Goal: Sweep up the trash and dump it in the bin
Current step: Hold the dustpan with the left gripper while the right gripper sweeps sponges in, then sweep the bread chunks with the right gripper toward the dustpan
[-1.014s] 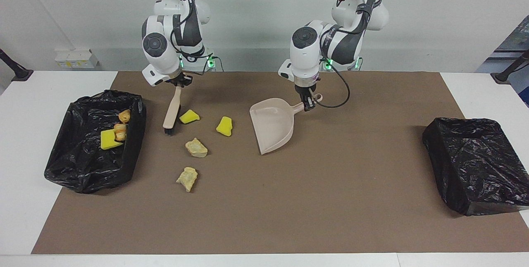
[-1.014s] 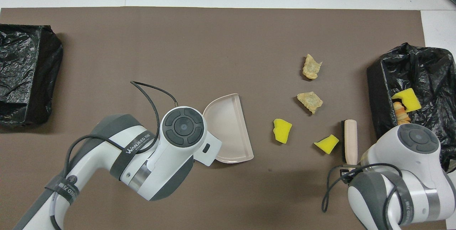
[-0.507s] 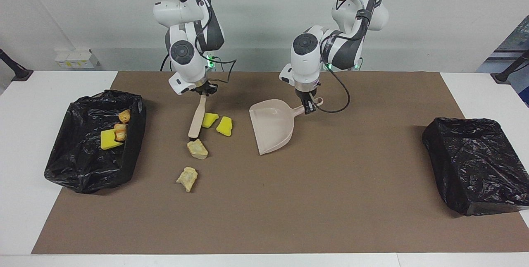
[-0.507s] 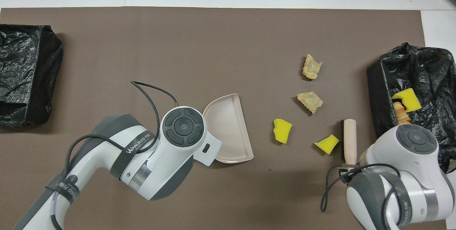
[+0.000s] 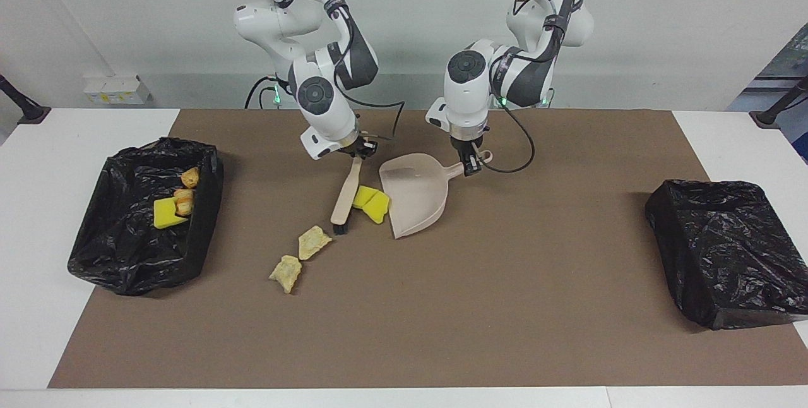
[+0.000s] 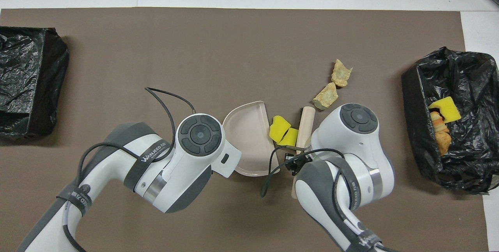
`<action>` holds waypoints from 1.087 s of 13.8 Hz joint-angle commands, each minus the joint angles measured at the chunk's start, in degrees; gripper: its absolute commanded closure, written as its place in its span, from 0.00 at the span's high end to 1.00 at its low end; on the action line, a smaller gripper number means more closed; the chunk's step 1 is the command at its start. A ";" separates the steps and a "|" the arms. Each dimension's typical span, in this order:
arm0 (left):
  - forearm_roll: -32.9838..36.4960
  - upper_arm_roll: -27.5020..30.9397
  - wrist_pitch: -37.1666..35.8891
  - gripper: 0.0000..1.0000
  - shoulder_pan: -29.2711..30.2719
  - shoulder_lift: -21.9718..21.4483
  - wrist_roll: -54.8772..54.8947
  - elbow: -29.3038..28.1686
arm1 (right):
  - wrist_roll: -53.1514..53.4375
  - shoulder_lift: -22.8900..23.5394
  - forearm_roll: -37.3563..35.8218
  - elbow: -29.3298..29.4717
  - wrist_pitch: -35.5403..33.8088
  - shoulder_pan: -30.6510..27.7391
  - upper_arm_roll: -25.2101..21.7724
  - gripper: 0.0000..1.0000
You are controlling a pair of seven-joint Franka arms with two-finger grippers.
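- The left gripper [image 5: 470, 167] is clamped on the handle of the beige plastic dustpan [image 5: 416, 196], whose open mouth faces the right arm's end of the table.
- The right gripper [image 5: 357, 152] is clamped on the top of a beige-handled brush with black bristles [image 5: 344, 196], which leans down to the brown mat [image 5: 505, 307].
- Two bright yellow sponge chunks [image 5: 372, 201] sit touching each other between the brush and the dustpan's mouth, right at its lip.
- Two beige lumpy bits [image 5: 314, 242] lie on the mat farther from the robots than the brush.
- A black bag-lined bin [image 5: 126, 250] at the right arm's end holds a yellow chunk and orange lumps [image 5: 184, 201].
- A second black-lined bin [image 5: 726, 256] sits at the left arm's end.
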 commanded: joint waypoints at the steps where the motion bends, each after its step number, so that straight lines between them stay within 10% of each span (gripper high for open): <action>1: 1.00 0.00 2.12 0.00 0.87 -0.41 -0.58 -1.45 | -3.38 0.53 4.56 2.03 2.10 3.27 -0.01 0.00; 7: 1.00 0.09 5.54 0.00 3.16 0.12 2.86 -1.97 | -14.37 -1.31 0.81 7.39 -10.26 -0.57 -0.80 0.00; 15: -4.78 0.09 6.09 0.00 4.30 3.81 -7.78 4.07 | -18.08 -0.08 -25.28 10.74 -14.51 -11.04 -0.71 0.00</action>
